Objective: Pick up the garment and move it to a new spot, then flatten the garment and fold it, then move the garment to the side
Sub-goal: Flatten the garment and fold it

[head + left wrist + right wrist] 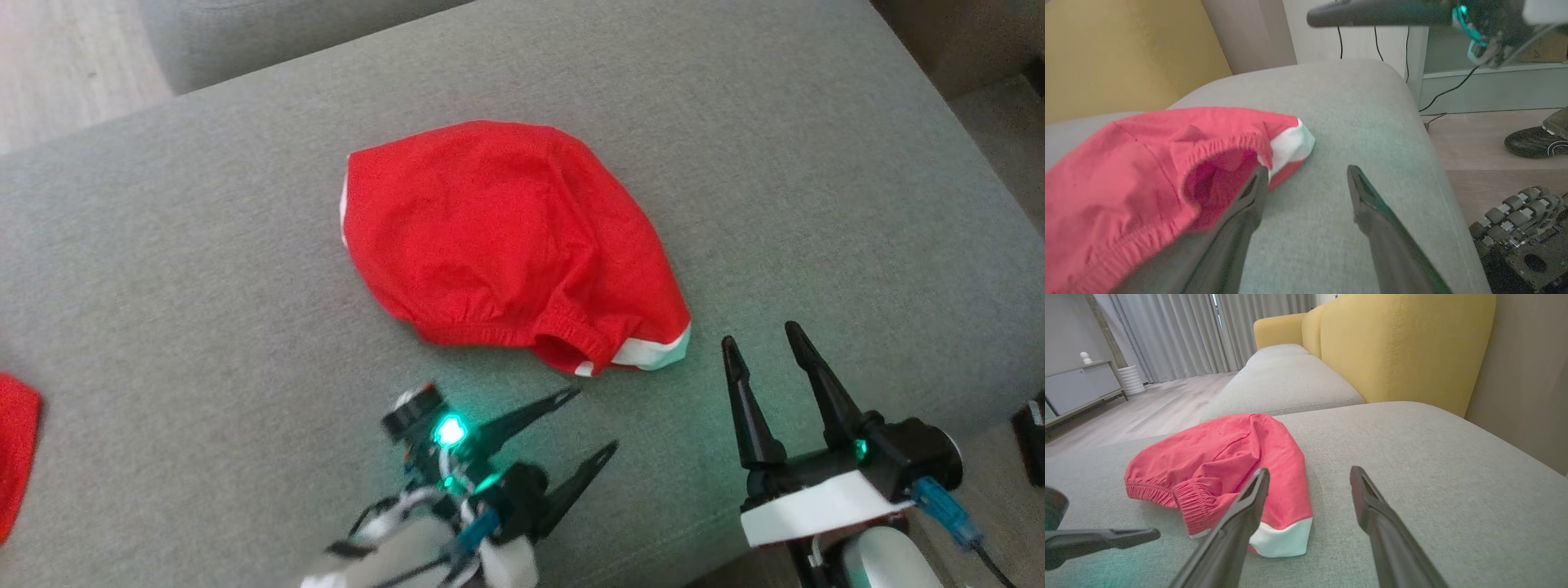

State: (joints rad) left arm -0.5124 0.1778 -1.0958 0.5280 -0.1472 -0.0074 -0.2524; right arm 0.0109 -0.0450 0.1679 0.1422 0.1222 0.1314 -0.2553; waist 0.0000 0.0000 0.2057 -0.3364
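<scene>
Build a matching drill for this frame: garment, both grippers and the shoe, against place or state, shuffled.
Things:
1. red garment
2. left gripper
3. right gripper
4. shoe

Place or state:
A. on the wood floor
B. crumpled, middle of the grey cushion
C. open, lower right of the head view, fingers pointing up
D. open, lower middle of the head view, fingers pointing right, near the elastic hem

Pairs: 1-B, 2-D, 3-C, 4-A
</scene>
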